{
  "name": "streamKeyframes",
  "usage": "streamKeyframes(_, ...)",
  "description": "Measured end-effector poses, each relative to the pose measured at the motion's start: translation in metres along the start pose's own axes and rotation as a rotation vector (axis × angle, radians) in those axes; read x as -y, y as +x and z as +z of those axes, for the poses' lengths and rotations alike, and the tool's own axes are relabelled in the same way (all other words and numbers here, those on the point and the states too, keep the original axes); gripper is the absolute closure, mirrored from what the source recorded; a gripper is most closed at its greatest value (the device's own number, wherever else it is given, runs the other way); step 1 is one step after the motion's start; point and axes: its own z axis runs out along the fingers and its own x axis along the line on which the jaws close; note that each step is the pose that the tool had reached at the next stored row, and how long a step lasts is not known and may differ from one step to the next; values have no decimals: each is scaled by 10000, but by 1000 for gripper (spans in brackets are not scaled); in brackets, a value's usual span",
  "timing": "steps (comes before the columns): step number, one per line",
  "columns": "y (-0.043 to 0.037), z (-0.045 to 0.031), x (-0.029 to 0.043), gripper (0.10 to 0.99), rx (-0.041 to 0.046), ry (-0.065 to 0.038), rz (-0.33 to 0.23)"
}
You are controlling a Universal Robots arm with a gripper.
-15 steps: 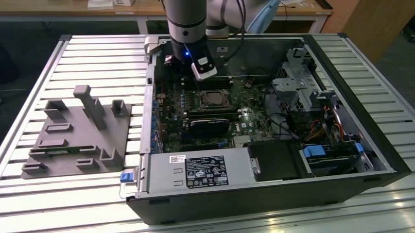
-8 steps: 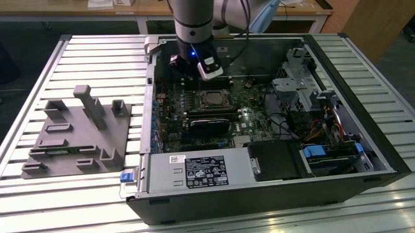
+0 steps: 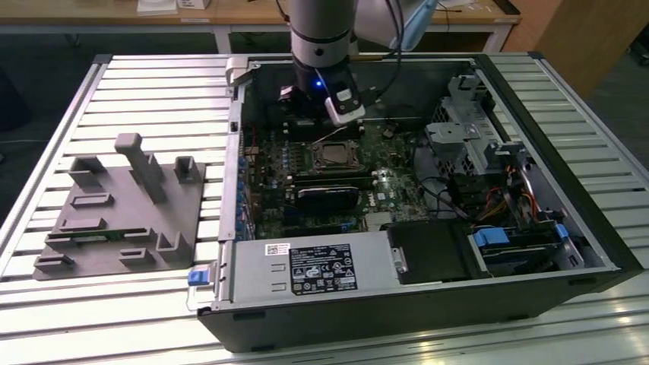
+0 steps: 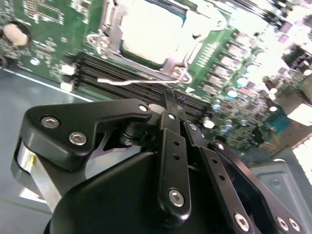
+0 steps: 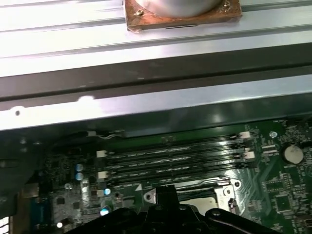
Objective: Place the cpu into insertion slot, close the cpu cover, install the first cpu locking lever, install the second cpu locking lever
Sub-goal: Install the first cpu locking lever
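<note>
Exterior view: we see an open computer case [image 3: 426, 312] on a slatted metal table [image 3: 152, 84], with a wooden desk [image 3: 254, 11] behind. The gripper [image 3: 345, 114] hangs above the insertion slot [image 3: 335, 156].
Second wrist view: the cpu [image 4: 151, 29] lies in its slot, framed by the cpu cover [image 4: 173, 61]. The gripper is closed.
First wrist view: black memory slots [image 5: 170, 161] cross the green circuit board [image 5: 282, 195].
</note>
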Motion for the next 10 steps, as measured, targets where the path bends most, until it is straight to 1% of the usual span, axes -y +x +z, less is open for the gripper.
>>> streamKeyframes(3,-77,5,-11,980,-4,2,0)
streamKeyframes(6,-128,7,-18,980,-5,4,0)
streamKeyframes(10,-138,8,-19,980,-4,2,1)
